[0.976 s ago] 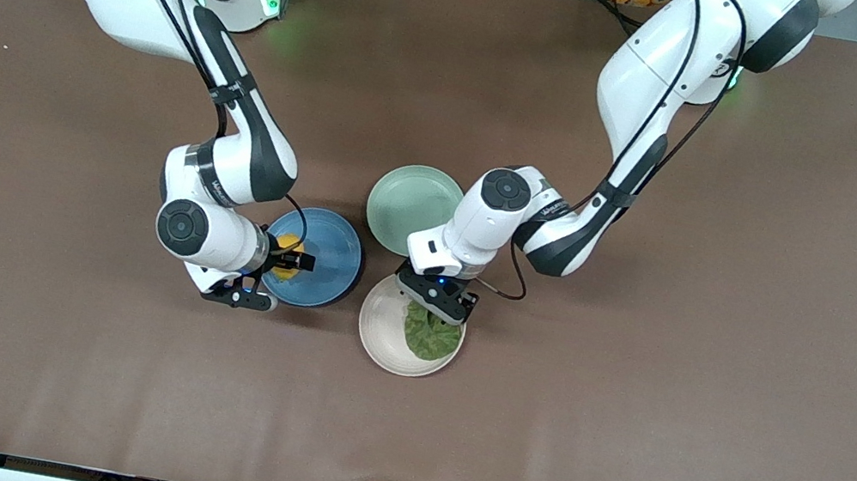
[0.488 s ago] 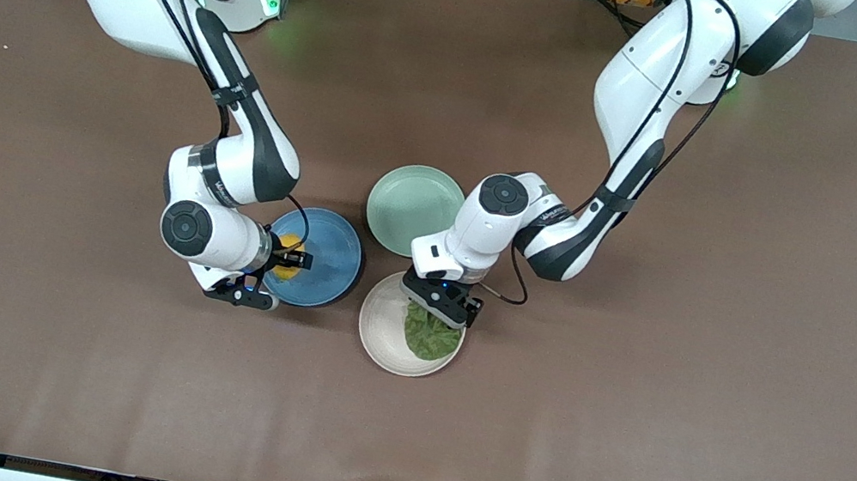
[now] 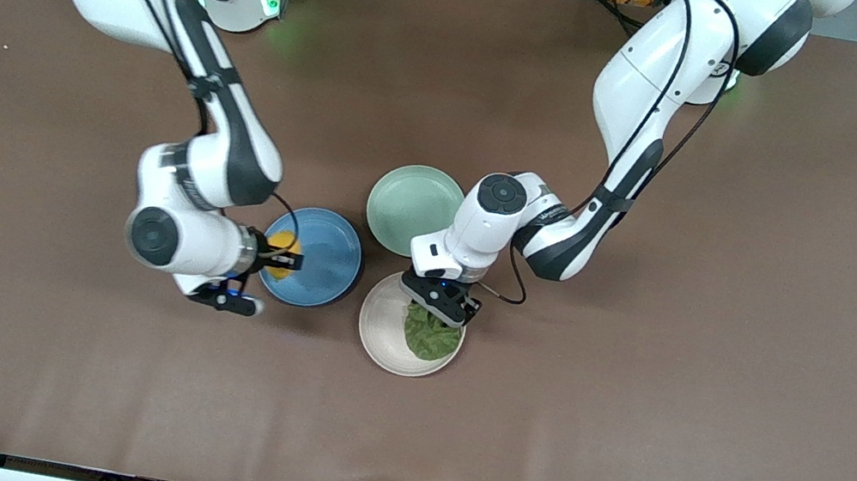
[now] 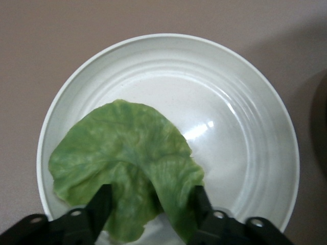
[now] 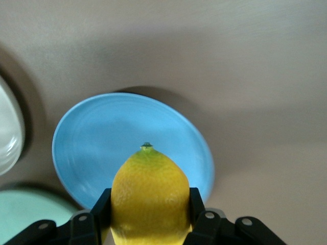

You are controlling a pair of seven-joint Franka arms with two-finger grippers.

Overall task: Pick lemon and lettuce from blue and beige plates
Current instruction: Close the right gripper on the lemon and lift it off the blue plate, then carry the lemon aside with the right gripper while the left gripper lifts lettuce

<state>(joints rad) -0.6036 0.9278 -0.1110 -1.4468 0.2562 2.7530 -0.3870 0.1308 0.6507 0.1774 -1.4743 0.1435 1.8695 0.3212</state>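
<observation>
My right gripper [image 3: 286, 261] is shut on the lemon [image 3: 277, 265], a yellow-orange oval, and holds it in the air over the edge of the blue plate [image 3: 325, 258]. In the right wrist view the lemon [image 5: 149, 194] fills the gap between the fingers [image 5: 99, 204] above the blue plate [image 5: 102, 143]. My left gripper [image 3: 436, 310] is down in the beige plate [image 3: 377, 328], closing on the lettuce [image 3: 431, 338]. In the left wrist view the green leaf [image 4: 122, 153] is buckled between the fingers [image 4: 102, 201] and its free end lies on the plate [image 4: 245, 127].
A pale mint-green plate [image 3: 414, 208] lies farther from the front camera, touching distance from both other plates; its rim shows in the right wrist view [image 5: 25, 214]. The three plates sit close together mid-table on the brown cloth [image 3: 629, 396].
My right gripper has risen with the lemon and drawn toward the right arm's end of the table. My left gripper has stayed at the lettuce, shifting only slightly.
</observation>
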